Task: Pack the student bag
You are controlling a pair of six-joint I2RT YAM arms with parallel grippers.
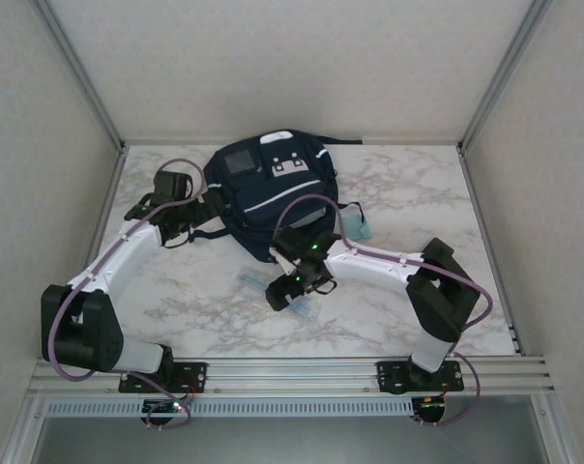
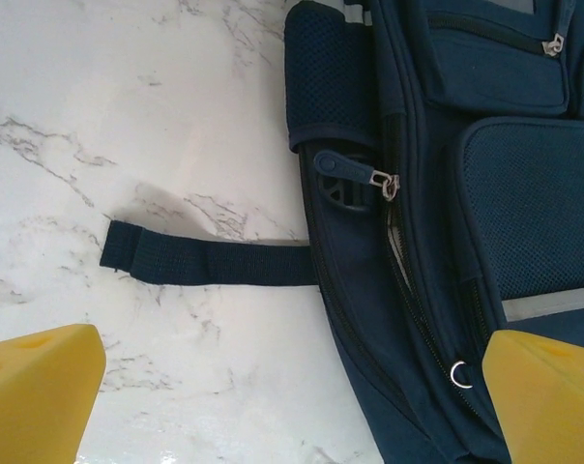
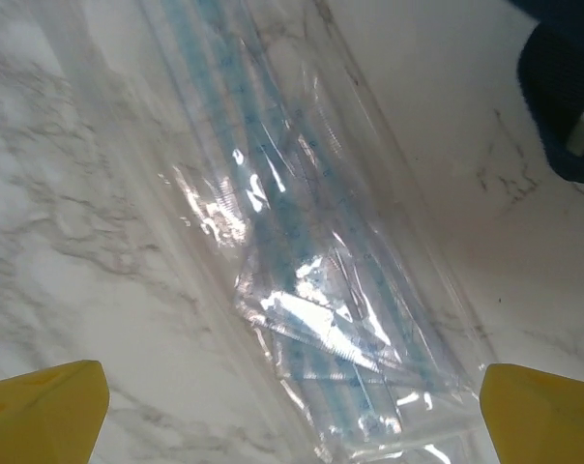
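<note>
Student bag (image 1: 273, 188): navy, white stripes, grey patch, lying flat on worktop (image 1: 176, 300), just ahead of both tools. Mesh side pocket (image 2: 331, 77) and zip pull (image 2: 384, 184) ahead of left tool (image 2: 292, 396); strap (image 2: 210, 261) trails leftward. Main zip open or closed: cannot tell. Left tool wide, empty, at bag's side edge. Right tool (image 3: 292, 406) wide, empty, above clear pouch (image 3: 311, 290) of blue-marked stationery, near bag. Step, likely: picking up pouch. Next move needs descent, firm pinch on slippery film, bag opening ready.

Overhead camera looks down on the dark navy fabric backpack (image 1: 273, 198); wrist cameras sit close, left over its side, right just beside it.
</note>
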